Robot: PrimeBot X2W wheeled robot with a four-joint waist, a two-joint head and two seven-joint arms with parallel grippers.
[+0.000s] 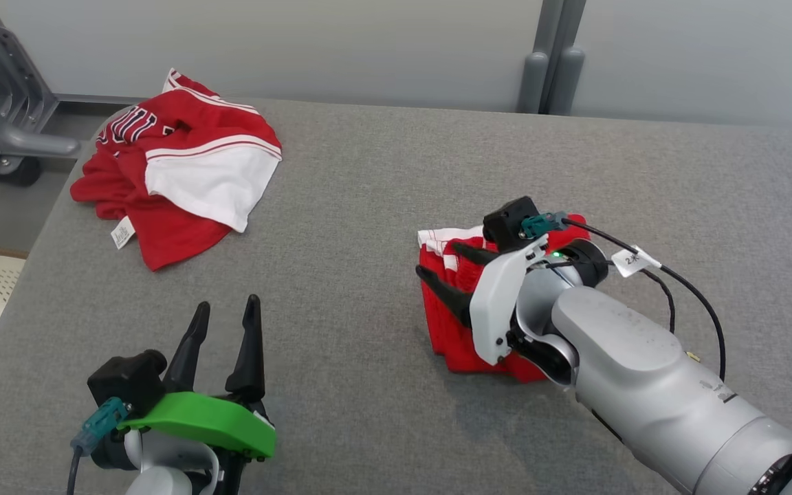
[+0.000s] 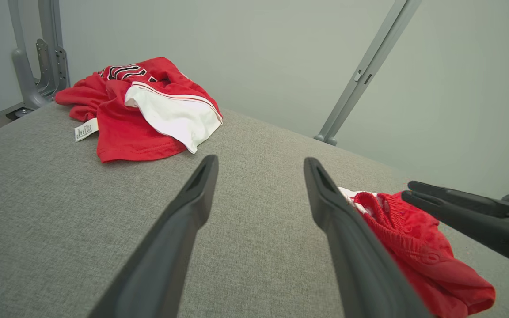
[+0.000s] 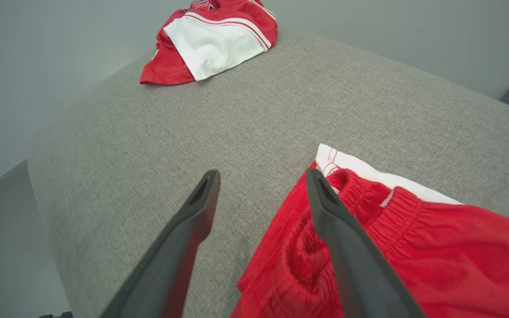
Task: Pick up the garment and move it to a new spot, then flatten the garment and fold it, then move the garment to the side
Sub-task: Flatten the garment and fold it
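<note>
Right claw (image 1: pixel 437 259) open, fingers spread over the folded red garment (image 1: pixel 445 333) - right of centre on the grey table (image 1: pixel 368 206); left claw (image 1: pixel 227 302) open, empty, near left; crumpled red-white jersey (image 1: pixel 183 172) far left - well apart.

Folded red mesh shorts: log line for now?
folded red mesh shorts: on grey fabric table | right hand: open at their edge | left hand: open | crumpled red-and-white jersey: far left
</note>
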